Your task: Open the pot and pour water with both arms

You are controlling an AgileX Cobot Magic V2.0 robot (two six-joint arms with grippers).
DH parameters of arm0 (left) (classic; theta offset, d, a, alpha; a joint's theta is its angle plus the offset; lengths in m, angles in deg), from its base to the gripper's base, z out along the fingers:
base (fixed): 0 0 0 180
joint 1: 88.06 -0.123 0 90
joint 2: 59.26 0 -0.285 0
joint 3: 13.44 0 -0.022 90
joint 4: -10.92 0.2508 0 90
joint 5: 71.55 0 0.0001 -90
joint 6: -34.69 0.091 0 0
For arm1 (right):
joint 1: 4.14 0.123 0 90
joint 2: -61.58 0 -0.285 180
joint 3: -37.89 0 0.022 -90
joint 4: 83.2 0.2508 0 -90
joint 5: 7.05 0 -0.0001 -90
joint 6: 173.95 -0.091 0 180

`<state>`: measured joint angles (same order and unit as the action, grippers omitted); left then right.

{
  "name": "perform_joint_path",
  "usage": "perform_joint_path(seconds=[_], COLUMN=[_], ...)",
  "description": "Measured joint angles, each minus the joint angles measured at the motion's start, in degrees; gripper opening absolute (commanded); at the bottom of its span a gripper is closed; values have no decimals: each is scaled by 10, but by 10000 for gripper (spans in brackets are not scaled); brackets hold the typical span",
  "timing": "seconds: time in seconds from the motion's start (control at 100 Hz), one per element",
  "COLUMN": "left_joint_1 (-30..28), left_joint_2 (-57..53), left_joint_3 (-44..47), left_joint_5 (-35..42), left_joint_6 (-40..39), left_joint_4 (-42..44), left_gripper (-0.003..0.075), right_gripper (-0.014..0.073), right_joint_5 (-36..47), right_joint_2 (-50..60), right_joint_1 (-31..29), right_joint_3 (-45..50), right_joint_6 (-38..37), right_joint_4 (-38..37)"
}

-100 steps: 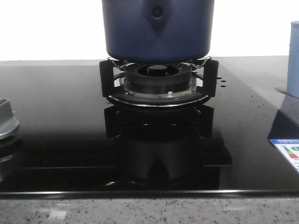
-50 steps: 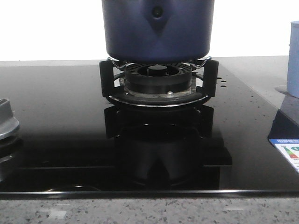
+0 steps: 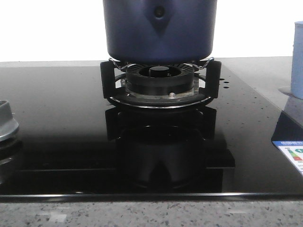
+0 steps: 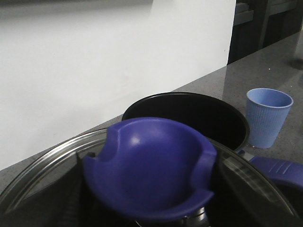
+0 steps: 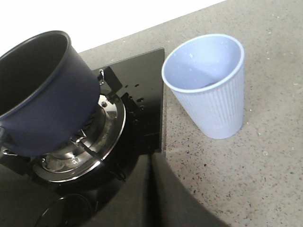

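The pot (image 3: 160,29) stands upright on the gas burner (image 3: 160,81) of the black glass hob (image 3: 57,142), and it is already open: the right wrist view looks straight into its dark, uncovered mouth. The lid (image 4: 42,179), a glass disc with a steel rim and a blue knob (image 4: 151,165), fills the lower part of the left wrist view, right at the left pincer. That pincer appears to be carrying the lid by its knob, but its fingers are hidden, so I cannot tell its state for certain.

Beyond the lid, the pot's open rim lies just past the left pincer, with the pale blue ribbed paper cup (image 5: 210,82) further off on the speckled stone counter (image 5: 265,156), beside the hob.

The relation the pour turns on is pot to cup. From the right wrist camera the 2 stand side by side, near but apart, both ahead of the right pincer. So the right arm is probably the nearer 1 for gripping the pot. One of its fingers is in view.
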<state>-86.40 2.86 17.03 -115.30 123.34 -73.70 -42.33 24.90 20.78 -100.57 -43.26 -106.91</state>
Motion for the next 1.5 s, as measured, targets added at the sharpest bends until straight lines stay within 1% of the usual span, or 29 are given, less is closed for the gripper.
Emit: perform_joint_path(seconds=[0.21, 0.36, 0.68, 0.73, 0.8, 0.92, 0.97, 1.04, 1.11, 1.2, 1.39, 1.44, 1.5], left_joint_1=[0, 0, 0, 0, 0, 0, 0, 0, 0, 0, 0, 0, 0], left_joint_2=[0, 0, 0, 0, 0, 0, 0, 0, 0, 0, 0, 0, 0], left_joint_3=[1, 1, 1, 1, 1, 1, 1, 1, 1, 1, 1, 1, 1], left_joint_5=[0, 0, 0, 0, 0, 0, 0, 0, 0, 0, 0, 0, 0], left_joint_6=[0, 0, 0, 0, 0, 0, 0, 0, 0, 0, 0, 0, 0], left_joint_4=[0, 0, -1, -1, -1, -1, -1, -1, -1, -1, -1, -1, -1], left_gripper=[295, 294, 294, 295, 295, 294, 295, 295, 294, 294, 294, 294, 294], right_gripper=[-66, -66, -66, -66, -66, -66, -66, -66, -66, -66, -56, -29, 30], right_joint_5=[1, 1, 5, 5, 12, 36, 49, 68, 89, 116, 140, 141, 143], right_joint_2=[0, 0, 0, 0, 0, 0, 0, 0, 0, 0, 0, 0, 0], right_joint_1=[0, 0, 0, 0, 0, 0, 0, -3, -15, -37, -76, -81, -82], right_joint_3=[0, 0, 0, 0, 0, 0, 0, 0, 0, 0, 0, 0, 0], right_joint_6=[2, 25, 38, 61, 134, 313, 373, 437, 485, 519, 535, 535, 535], right_joint_4=[0, 0, -13, -12, 21, 126, 163, 204, 232, 240, 237, 237, 231])
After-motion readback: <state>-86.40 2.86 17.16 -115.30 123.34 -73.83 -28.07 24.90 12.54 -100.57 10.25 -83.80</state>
